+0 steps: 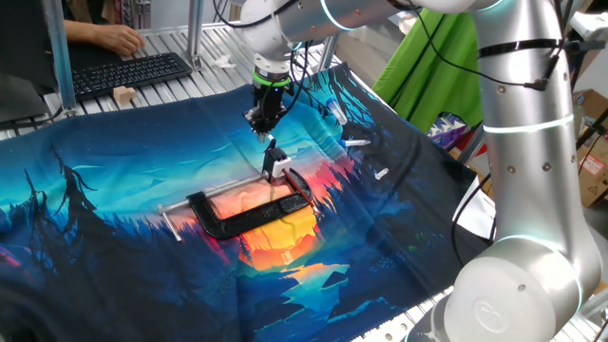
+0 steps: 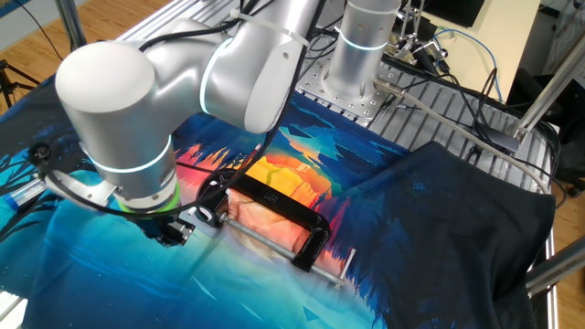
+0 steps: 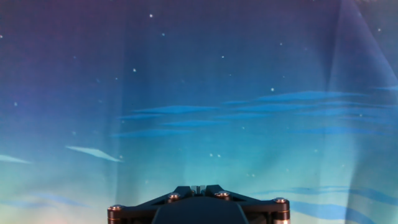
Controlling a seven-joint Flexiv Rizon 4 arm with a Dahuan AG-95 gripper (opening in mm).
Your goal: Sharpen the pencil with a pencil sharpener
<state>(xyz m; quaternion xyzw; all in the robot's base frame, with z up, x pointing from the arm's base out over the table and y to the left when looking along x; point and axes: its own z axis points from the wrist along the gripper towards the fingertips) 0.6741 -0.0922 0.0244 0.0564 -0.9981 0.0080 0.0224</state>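
1. Blue-printed cloth [image 3: 199, 93], speckled with small white stars, is filling the hand view, and only my dark hand with its closed fingers is showing along the bottom edge there.
2. My hand [image 1: 265, 122] is hanging above the cloth in one fixed view, pointing down; my fingers are pressed together, and they are not pinching anything.
3. Just below my hand, the pencil sharpener [image 1: 278, 166] is sitting as a small whitish block with a dark part on top, gripped at the end of the black C-shaped clamp [image 1: 252, 214].
4. The clamp is lying flat on the orange sunset part of the cloth, with its silver rod [image 1: 195, 198] running along its open side.
5. The pencil, thin and red, is slanting from the sharpener across the clamp.
6. Small white loose bits [image 1: 357, 143] are lying on the cloth, well apart from the clamp.
7. Farther back, a black keyboard [image 1: 128, 74] is resting on the tabletop [image 1: 214, 43], with a person's hand [image 1: 119, 38] near it.
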